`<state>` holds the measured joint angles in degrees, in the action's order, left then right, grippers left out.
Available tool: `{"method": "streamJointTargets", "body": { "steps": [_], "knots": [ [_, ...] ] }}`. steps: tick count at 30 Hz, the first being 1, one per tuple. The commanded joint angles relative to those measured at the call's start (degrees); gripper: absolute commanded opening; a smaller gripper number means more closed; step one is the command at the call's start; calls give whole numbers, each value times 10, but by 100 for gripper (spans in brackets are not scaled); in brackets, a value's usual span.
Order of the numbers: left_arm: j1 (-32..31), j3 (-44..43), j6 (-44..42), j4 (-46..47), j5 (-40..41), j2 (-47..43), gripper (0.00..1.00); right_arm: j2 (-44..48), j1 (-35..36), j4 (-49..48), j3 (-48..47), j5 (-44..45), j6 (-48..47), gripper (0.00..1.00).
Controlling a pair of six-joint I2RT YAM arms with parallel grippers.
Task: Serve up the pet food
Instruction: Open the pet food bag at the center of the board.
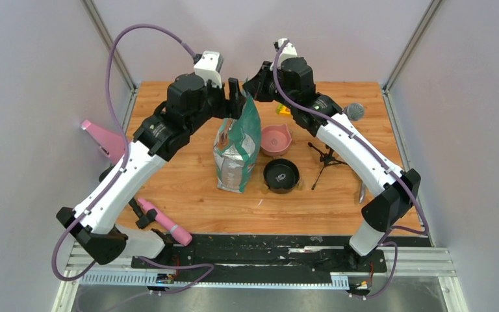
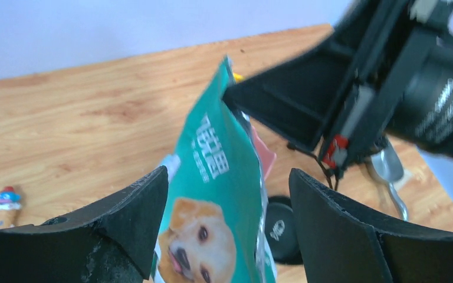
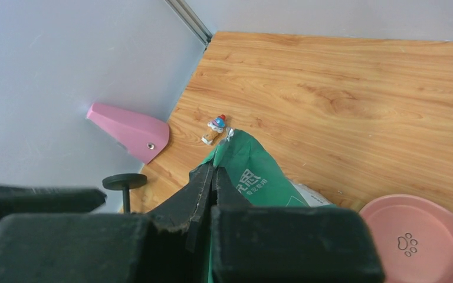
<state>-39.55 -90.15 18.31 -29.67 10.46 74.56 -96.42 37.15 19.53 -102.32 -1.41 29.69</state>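
Upright bag (image 1: 237, 146) mid-table, right gripper (image 3: 212, 174) pinched shut on its top edge; left gripper (image 2: 227, 177) wide open, straddling that top. The kibble is unseen, presumably inside, beside the pink bowl (image 1: 276, 140). Risk: the thin one-sided pinch slips, and the bag topples or spills short of the bowl.
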Motion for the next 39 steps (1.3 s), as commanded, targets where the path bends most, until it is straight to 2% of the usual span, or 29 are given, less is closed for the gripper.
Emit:
{"method": "streamJointTargets", "body": {
  "steps": [1, 4, 8, 14, 20, 24, 32, 34, 39],
  "knots": [
    [21, -88, -42, -18, 38, 58, 83, 20, -1, 19, -5, -4, -53, 0],
    [41, -121, -42, -29, -6, 104, 82, 20, -1, 20, -6, -6, -65, 0],
    [50, -146, -50, -40, -32, 135, 72, 18, -1, 20, -10, -8, -71, 0],
    [61, -138, -45, -31, -49, 141, 69, 17, -2, 20, -11, -20, -77, 0],
    [87, -147, 17, -35, -94, 168, 65, 7, -2, 19, -14, -50, -93, 0],
    [112, -131, 67, -4, -130, 169, 56, 8, -2, 15, -14, -73, -103, 0],
    [124, -121, 73, 55, -234, 176, 50, 12, -2, 9, -13, -92, -122, 0],
    [124, -118, 67, 65, -283, 179, 46, 13, -2, 7, -14, -88, -124, 0],
    [124, -135, 52, 52, -342, 203, 35, 15, -3, 4, -16, -81, -132, 0]
  ]
}}
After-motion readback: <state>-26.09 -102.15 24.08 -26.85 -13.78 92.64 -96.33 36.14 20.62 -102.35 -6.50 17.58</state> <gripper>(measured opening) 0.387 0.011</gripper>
